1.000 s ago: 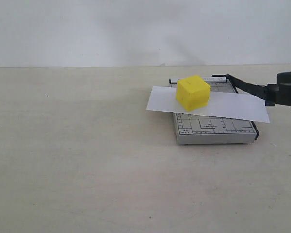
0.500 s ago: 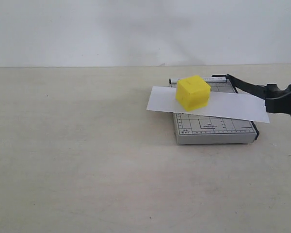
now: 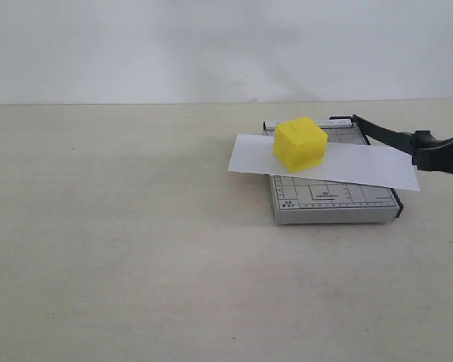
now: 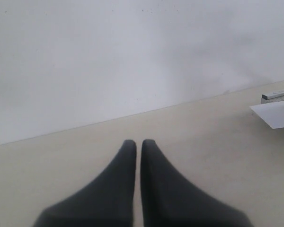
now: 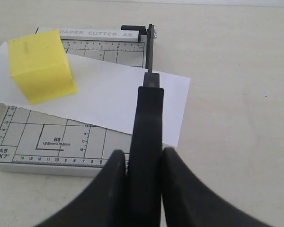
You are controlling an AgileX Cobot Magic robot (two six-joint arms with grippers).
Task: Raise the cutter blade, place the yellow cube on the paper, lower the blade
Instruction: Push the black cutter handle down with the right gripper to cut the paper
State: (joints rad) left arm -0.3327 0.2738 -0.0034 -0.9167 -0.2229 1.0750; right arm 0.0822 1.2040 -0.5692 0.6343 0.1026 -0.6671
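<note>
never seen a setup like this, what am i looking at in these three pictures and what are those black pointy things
This is a two-armed robot at a table. One picture comes from a camera standing off the arms; the other two come from cameras on each wrist, looking out past the arm's grasping tool. The black pointy shapes are that tool's fingers.

On the table lies a small grey paper cutter base with a printed grid. A white paper lies across it, and a yellow cube sits on the paper.

The right tool is closed around the handle of the cutter blade, the long black lever hinged at the cutter's far end, which is raised above the paper. The left tool is shut, holds nothing, and is off to the side of the cutter.
</note>
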